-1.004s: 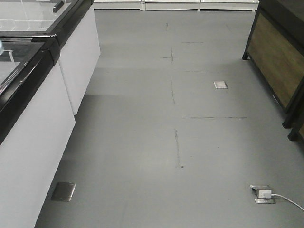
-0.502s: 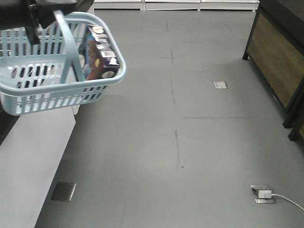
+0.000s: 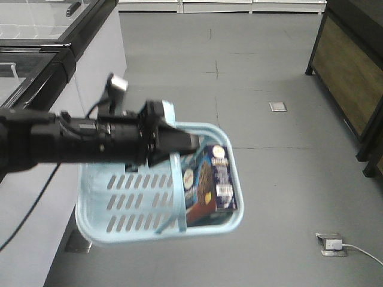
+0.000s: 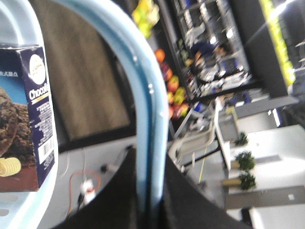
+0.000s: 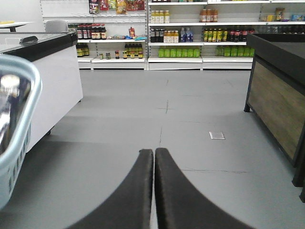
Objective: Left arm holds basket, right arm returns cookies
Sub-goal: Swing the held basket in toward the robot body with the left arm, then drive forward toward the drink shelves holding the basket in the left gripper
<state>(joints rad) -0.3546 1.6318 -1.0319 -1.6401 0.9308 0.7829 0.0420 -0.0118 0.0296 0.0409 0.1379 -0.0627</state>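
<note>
Now, left tool [image 3: 178, 143]: closed on the basket's handle [image 4: 143, 95], with the strap pinched between its two black fingers (the wrist view shows no gap on either side).
Left arm [image 3: 72, 143]: stretched roughly level from the left, carrying the load out over the grey floor [image 3: 269, 197].
Basket [image 3: 119, 236]: hanging clear of the floor and tipped a little, beside the white freezer [image 3: 99, 78]; contact between the two cannot be told.
Cookie box [image 3: 207, 182]: inside the basket at its right-hand end, standing on edge against the wall, its barcode side showing.
Right tool [image 5: 154, 151]: fingers pressed together with nothing between them, aimed down the aisle toward the far shelves [image 5: 190, 33]; the basket's rim sits at the left edge of its view.
Step in hand: judged to be presenting the basket so the right arm can lift the box out.
Doing it well: hold the basket steady and let any swing die before reaching in. The right tool should spread wider than the box's narrow side, come down past the handle, and grip the two broad faces.
Risk: a thin carton may dent under a hard squeeze, or slip if caught by a corner (it probably weighs little).
</note>
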